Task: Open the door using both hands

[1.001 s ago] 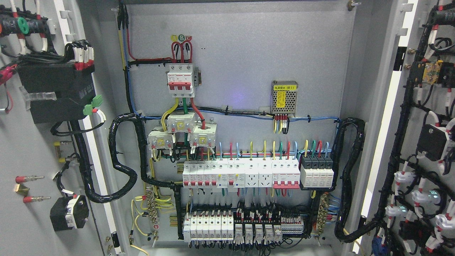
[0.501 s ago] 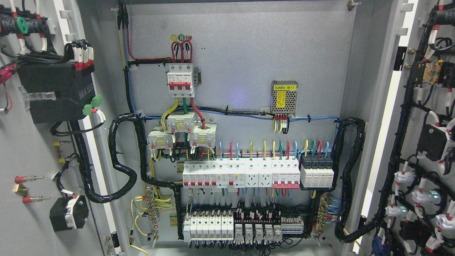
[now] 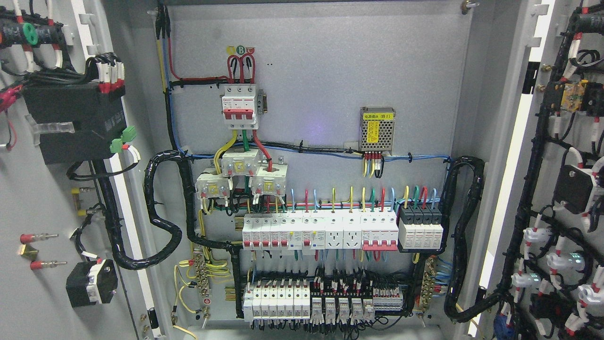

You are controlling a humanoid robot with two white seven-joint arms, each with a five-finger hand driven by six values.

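Both doors of a grey electrical cabinet stand swung wide. The left door shows its inner face with a black module and wiring. The right door also shows its inner face, lined with black cable bundles and white connectors. Between them the grey back panel is fully exposed. Neither of my hands nor arms appears anywhere in the head view.
On the back panel sit a red-and-white main breaker, a perforated metal power supply, rows of white breakers and lower terminal blocks. Thick black cable looms run to each door.
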